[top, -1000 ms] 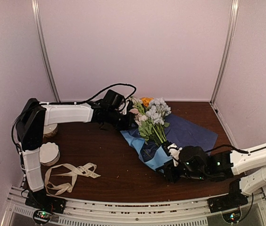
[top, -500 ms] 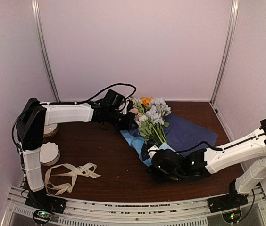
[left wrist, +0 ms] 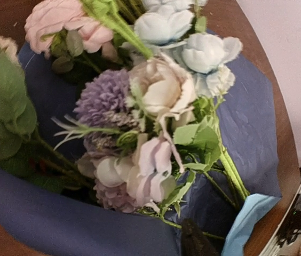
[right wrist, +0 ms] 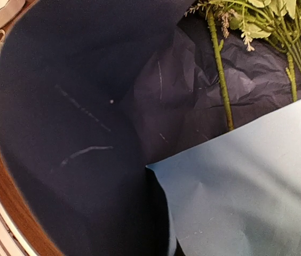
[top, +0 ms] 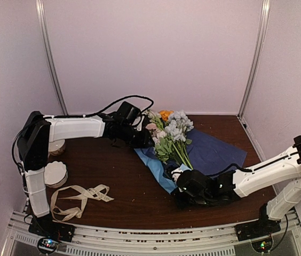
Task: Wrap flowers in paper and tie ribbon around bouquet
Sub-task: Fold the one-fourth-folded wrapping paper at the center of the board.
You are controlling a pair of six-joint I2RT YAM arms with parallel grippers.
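I'm on the wrap: right tool (top: 179, 175) closed at the paper (top: 214, 152)'s six o'clock corner; the state of the left tool (top: 145, 140) I cannot tell. Next, I'd fold that corner over the flowers (top: 172, 133).

Lower ends of long green flower stems (right wrist: 221, 80) hidden under a light blue fold of creased paper (right wrist: 246, 186), right gripper (top: 178, 176) fingertips lost beneath that sheet, beige fabric ribbon (top: 78, 198) lettering too small to read, pale pink rose (left wrist: 60, 21) cut by the top edge.
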